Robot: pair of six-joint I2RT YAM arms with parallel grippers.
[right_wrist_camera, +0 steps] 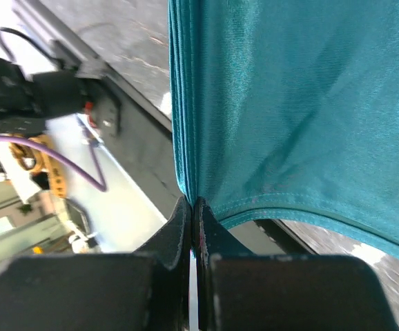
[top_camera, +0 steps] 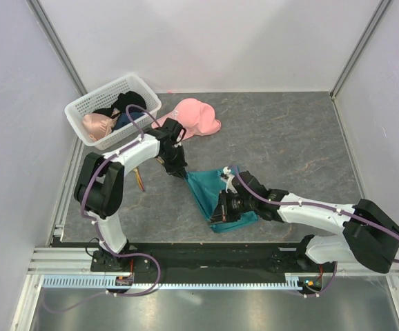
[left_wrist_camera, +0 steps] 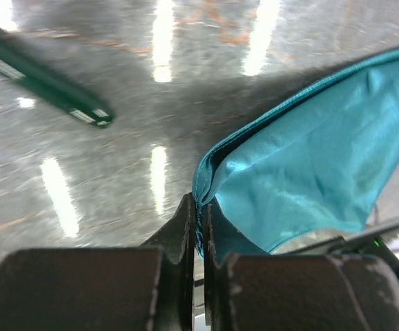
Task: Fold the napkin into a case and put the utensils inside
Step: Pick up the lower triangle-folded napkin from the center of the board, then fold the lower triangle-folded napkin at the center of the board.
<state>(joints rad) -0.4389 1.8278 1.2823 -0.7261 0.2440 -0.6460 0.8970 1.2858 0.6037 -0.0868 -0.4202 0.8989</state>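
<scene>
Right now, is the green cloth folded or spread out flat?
Folded. The napkin shows several stacked edges in the right wrist view, and the left gripper and right gripper pinch its corners.

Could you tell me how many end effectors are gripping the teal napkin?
2: the left end effector pinches a far corner of the napkin, the right end effector its near edge.

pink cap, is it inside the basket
No, the cap lies on the table to the right of the basket, outside its rim.
</scene>
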